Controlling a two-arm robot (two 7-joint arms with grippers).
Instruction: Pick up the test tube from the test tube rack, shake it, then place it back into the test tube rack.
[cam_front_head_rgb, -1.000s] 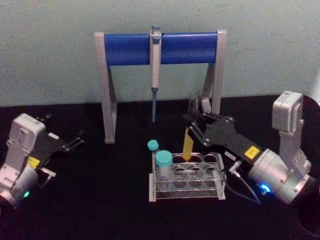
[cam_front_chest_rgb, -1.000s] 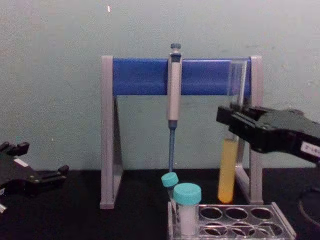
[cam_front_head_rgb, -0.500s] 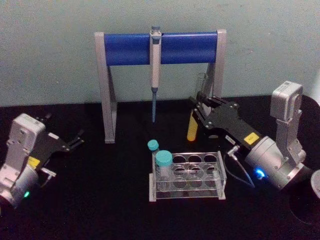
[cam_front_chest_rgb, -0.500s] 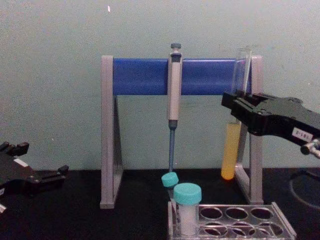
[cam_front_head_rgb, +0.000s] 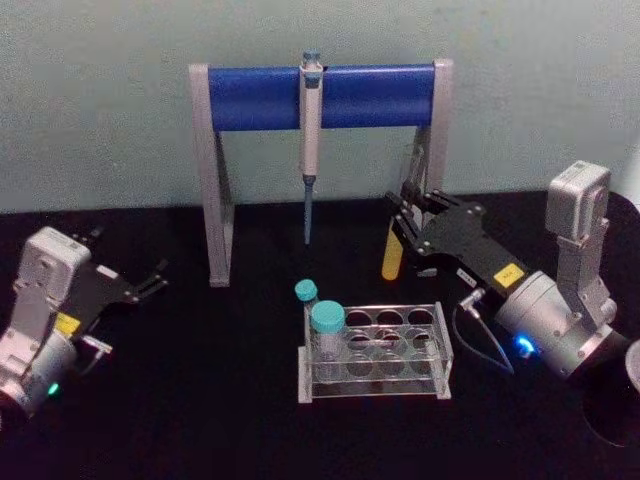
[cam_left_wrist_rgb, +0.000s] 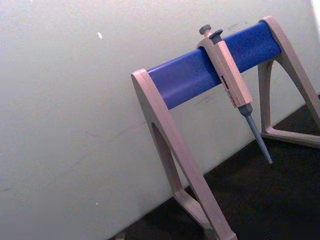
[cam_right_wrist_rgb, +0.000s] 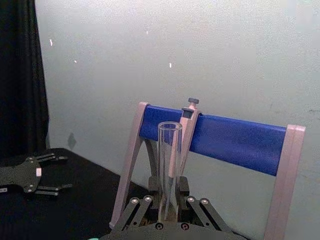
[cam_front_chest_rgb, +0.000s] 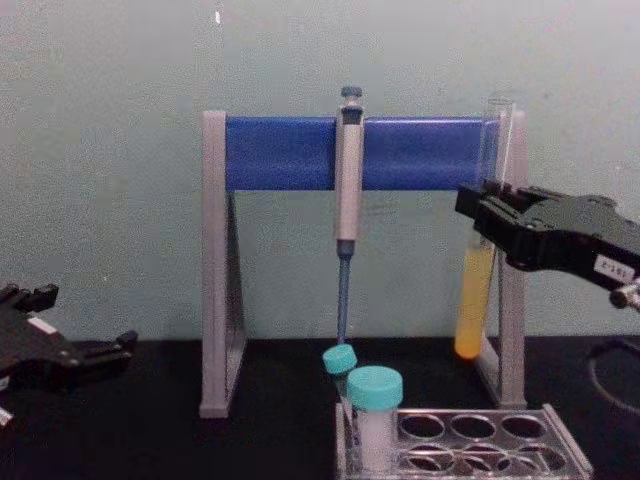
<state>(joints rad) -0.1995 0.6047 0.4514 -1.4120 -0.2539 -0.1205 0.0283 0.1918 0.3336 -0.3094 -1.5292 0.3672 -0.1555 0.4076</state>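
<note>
Bench scene with both arms. The right tool (cam_front_head_rgb: 408, 212) reaches in from the robot's right and is clamped on the test tube (cam_front_chest_rgb: 474, 300), gripping the clear glass above the liquid. The tube hangs in the air, free of the test tube rack (cam_front_head_rgb: 375, 386), behind the rack's right end and in front of the right leg of the pipette stand (cam_front_head_rgb: 262, 97). In the chest view the tube is nearly upright, with its open mouth leaning slightly toward the robot's right. The mouth reaches about the level of the stand's blue crossbar, and the rounded bottom sits well above the rack's top plate. Yellow-orange liquid fills the lower part of the tube; the upper part is empty glass. The right wrist view looks along the tube's open upper end, which rises between the closed fingers (cam_right_wrist_rgb: 141, 209).

The rack stands on the black worktop (cam_front_head_rgb: 200, 400), in front of the stand. Two teal-capped tubes (cam_front_head_rgb: 327, 318) stand at its left end, and the holes that can be seen in the rest of the rack are unoccupied. A pipette (cam_front_head_rgb: 310, 130) hangs from the middle of the crossbar, tip pointing down.

The left tool (cam_front_head_rgb: 152, 280) rests low at the robot's left, well apart from the rack. Its fingers are spread wide and hold nothing.
</note>
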